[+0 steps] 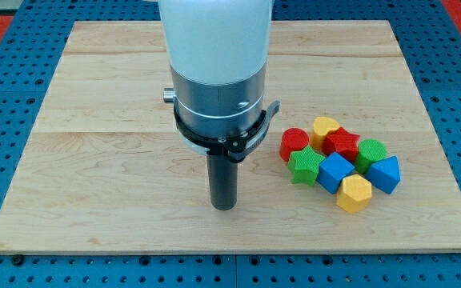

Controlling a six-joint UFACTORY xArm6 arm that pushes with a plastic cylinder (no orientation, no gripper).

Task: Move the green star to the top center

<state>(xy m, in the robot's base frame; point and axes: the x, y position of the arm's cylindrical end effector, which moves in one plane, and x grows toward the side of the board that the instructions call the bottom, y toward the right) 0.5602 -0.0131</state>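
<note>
**Green star not yet moved**

I have no jaws to open or close, only a rod. My tip (224, 206) rests on the wooden board (94, 160), apart from the cluster at the view's right. The green star (304, 166) sits at the cluster's left edge, touching the red block (294, 142) and a blue cube (334, 171). The whole push toward the top center is left to do.
</note>
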